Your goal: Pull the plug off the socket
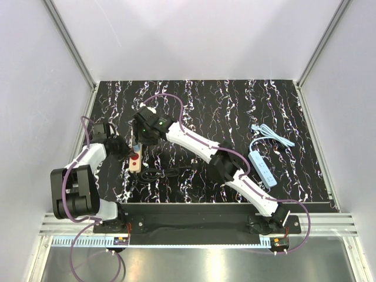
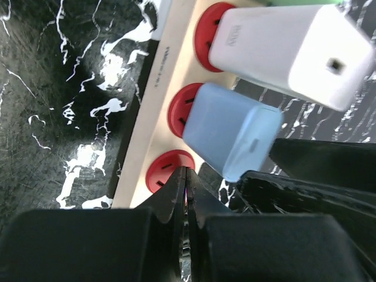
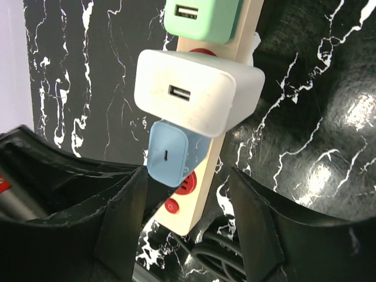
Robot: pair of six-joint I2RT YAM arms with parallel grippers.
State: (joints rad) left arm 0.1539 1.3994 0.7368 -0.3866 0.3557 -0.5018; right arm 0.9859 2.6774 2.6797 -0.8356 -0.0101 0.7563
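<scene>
While left gripper (image 2: 185,182) (pinched closed) seems to pin socket (image 3: 201,205) down, right gripper (image 3: 188,176), jaws apart, should close on plug (image 3: 194,91) just ahead & pull straight, w/o twisting.

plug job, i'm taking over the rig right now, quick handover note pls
The left gripper is shut, tips over the socket by its empty red outlet.
The right gripper is open, straddling the socket at the blue adapter, holding nothing.
The plug sits in the socket, between the blue adapter and a green adapter.
Done: approach only. To do: close on the plug, pull it out.
</scene>
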